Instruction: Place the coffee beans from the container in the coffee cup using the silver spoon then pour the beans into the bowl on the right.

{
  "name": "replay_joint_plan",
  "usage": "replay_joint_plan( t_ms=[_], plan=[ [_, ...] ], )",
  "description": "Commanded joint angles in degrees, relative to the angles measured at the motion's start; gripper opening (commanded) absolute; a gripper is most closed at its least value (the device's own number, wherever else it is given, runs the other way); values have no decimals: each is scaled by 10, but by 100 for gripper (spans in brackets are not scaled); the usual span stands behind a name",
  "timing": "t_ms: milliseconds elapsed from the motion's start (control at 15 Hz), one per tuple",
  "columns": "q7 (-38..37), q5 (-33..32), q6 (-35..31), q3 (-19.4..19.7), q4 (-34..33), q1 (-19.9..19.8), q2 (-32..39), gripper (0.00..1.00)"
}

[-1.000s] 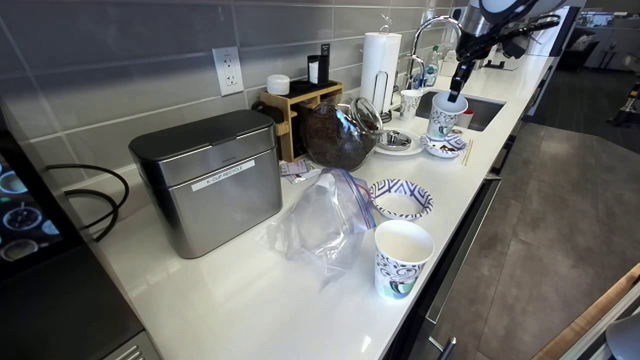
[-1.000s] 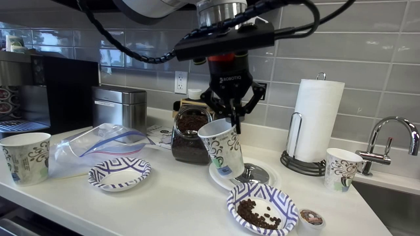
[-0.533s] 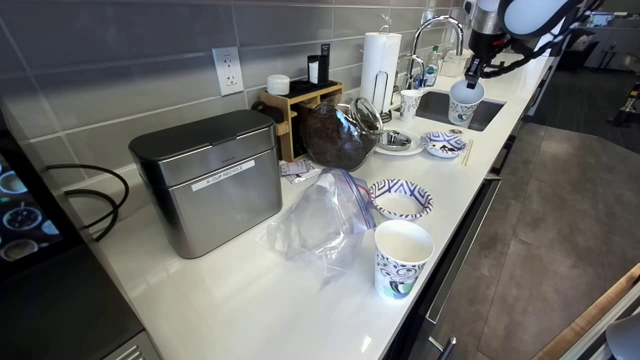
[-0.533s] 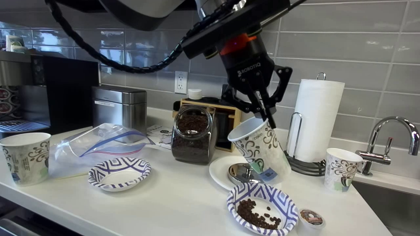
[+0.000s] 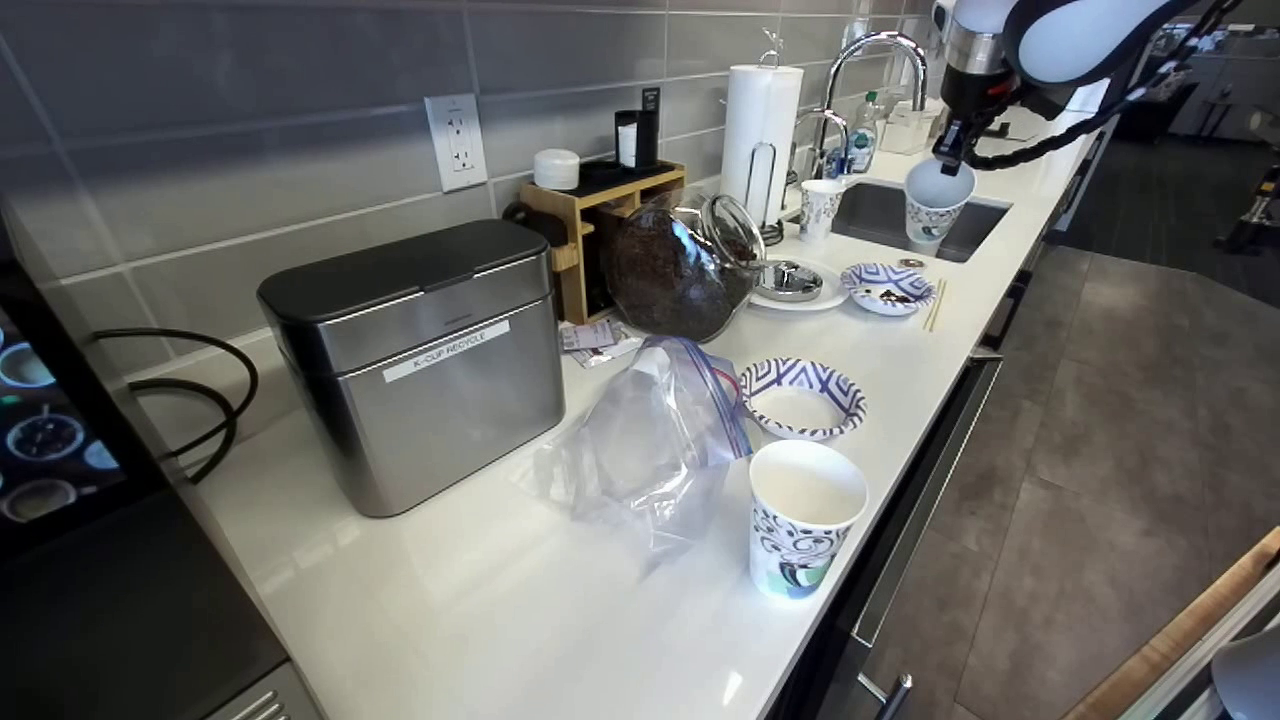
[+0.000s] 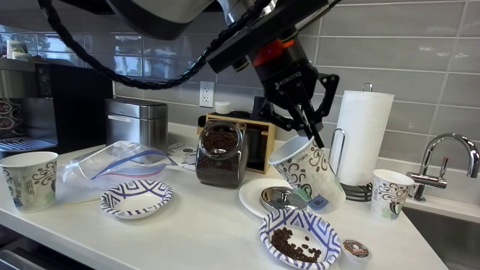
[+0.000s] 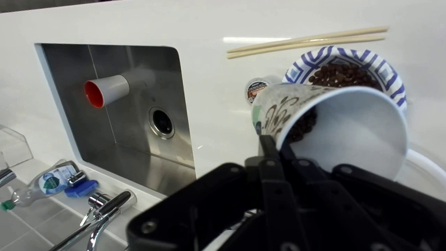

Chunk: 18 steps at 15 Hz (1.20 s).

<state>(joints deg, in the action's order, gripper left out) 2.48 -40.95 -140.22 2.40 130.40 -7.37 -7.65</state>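
Observation:
My gripper (image 6: pixel 317 140) is shut on the rim of the white patterned coffee cup (image 6: pixel 318 176), one finger inside and one outside. The cup is tilted, mouth up and to the left, above the counter behind the bean bowl. Brown beans (image 7: pixel 302 125) lie inside it in the wrist view. The blue-patterned bowl on the right (image 6: pixel 324 230) holds a small heap of beans; it also shows in the wrist view (image 7: pixel 393 78). A similar bowl (image 5: pixel 800 410) stands empty farther left. The container, a glass jar of dark beans (image 6: pixel 221 157), stands open at the back. The silver spoon is not visible.
A silver lid (image 6: pixel 283 198) lies on a white plate (image 6: pixel 249 197). A paper towel roll (image 6: pixel 363 138) and another patterned cup (image 6: pixel 392 195) stand near the sink (image 7: pixel 139 76). A pod (image 6: pixel 354 251) and chopsticks (image 7: pixel 306 42) lie by the bean bowl. A plastic bag (image 5: pixel 650 450) and cup (image 5: pixel 800 520) stand left.
My gripper has moved sideways toward the sink with the cup still held, away from the jar. The cup has tilted further, and the move has slowed in the last half second.

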Motion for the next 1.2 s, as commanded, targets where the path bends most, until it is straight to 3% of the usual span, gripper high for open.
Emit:
replay_joint_plan(
  t_ms=[0, 467, 1133],
  plan=[
    [-68, -95, 0, -2, 6, -5, -15, 1],
    [-255, -293, 0, -4, 20, -2, -35, 1],
    [-487, -457, 73, -16, 31, 23, -34, 1]
  ],
)
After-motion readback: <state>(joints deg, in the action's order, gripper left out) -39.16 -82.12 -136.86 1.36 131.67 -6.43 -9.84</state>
